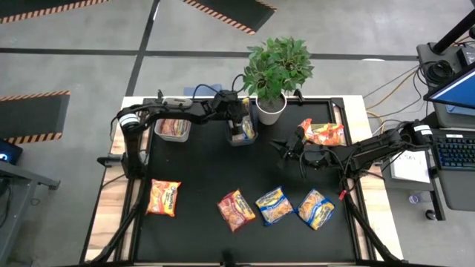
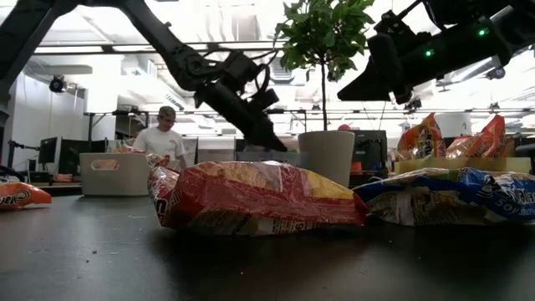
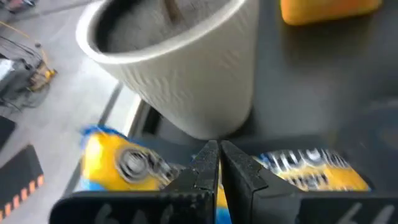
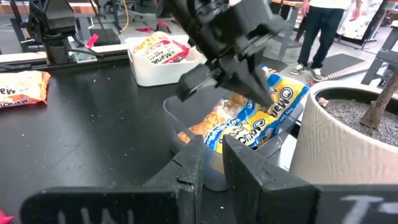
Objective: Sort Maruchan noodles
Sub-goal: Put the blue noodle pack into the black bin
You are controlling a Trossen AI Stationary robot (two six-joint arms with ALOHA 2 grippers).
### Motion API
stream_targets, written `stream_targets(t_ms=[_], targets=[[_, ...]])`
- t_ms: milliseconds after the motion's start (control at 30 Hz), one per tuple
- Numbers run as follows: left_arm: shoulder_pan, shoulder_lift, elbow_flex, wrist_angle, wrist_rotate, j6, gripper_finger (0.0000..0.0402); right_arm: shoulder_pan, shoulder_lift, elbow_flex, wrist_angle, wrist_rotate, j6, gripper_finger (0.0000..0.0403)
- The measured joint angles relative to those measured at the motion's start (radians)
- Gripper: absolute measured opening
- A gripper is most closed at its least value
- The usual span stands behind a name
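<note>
Several Maruchan noodles packets lie along the near side of the black table: an orange one (image 1: 163, 198), a red one (image 1: 236, 209) and two blue-and-yellow ones (image 1: 274, 205) (image 1: 315, 208). More blue-and-yellow packets (image 4: 273, 118) stand on edge in the clear middle bin (image 4: 186, 118). My left gripper (image 4: 264, 96) is shut, slanting down over the top of these packets, right beside the white plant pot (image 3: 180, 68). My right gripper (image 1: 284, 148) hangs above the table to the right of that bin, shut and with nothing between its fingers. My left gripper's shut fingertips (image 3: 208, 163) stand at the upper edges of the blue-and-yellow packets (image 3: 118, 165) in the middle bin, coming slanting down from the table's left. I cannot tell whether they touch a packet. Nothing sits between the fingers.
A white bin (image 1: 173, 127) at the far left holds red packets. A bin at the far right (image 1: 324, 133) holds orange ones. The potted plant (image 1: 274, 70) stands close to the right of the middle bin. A person (image 2: 163, 138) moves in the room beyond the table.
</note>
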Motion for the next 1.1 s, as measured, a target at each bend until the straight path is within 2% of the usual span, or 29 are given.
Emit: stream_targets(t_ms=[433,600,833,1100], targets=[[0.013,0.095,-0.017,-0.004,-0.004,0.010,0.0000,0.000,0.000,-0.001,-0.022,0.000,0.003,0.0047],[0.014,0.096,-0.017,-0.006,-0.005,0.003,0.0000,0.000,0.000,-0.001,-0.024,0.000,0.003,0.0047],[0.006,-0.033,-0.019,-0.046,-0.012,-0.025,0.0000,0.004,-0.008,0.000,-0.024,-0.008,0.043,0.0047],[-0.067,-0.241,-0.046,-0.181,-0.011,-0.137,0.0000,0.025,-0.014,0.088,-0.128,-0.205,0.140,0.0047]])
